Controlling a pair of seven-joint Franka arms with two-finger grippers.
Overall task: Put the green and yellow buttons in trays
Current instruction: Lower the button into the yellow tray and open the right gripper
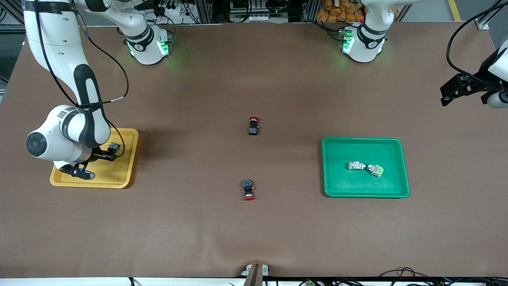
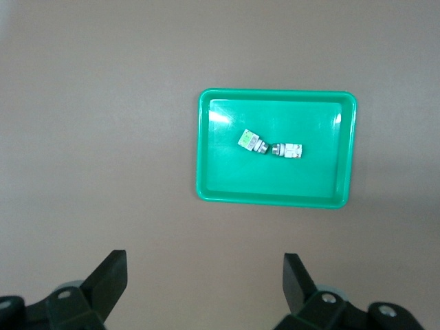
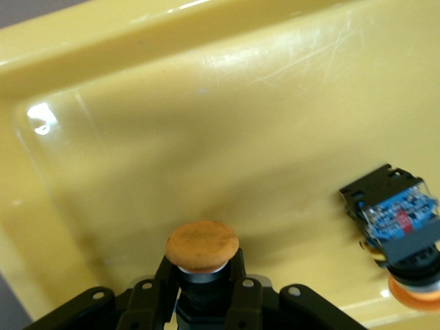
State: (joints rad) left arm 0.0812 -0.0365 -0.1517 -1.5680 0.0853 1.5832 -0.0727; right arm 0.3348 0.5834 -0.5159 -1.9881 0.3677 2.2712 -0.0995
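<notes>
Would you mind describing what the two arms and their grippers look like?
Both arms are glossy white with black joint bands; their bases glow green. A thin black cable runs along the right arm, and another loops to the left arm. The left gripper and right gripper have angular black fingers with small round screws.

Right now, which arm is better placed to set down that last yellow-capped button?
The right. The right gripper already holds the black orange-yellow-capped button over the yellow plastic tray; the left gripper waits open past the green tray.
</notes>
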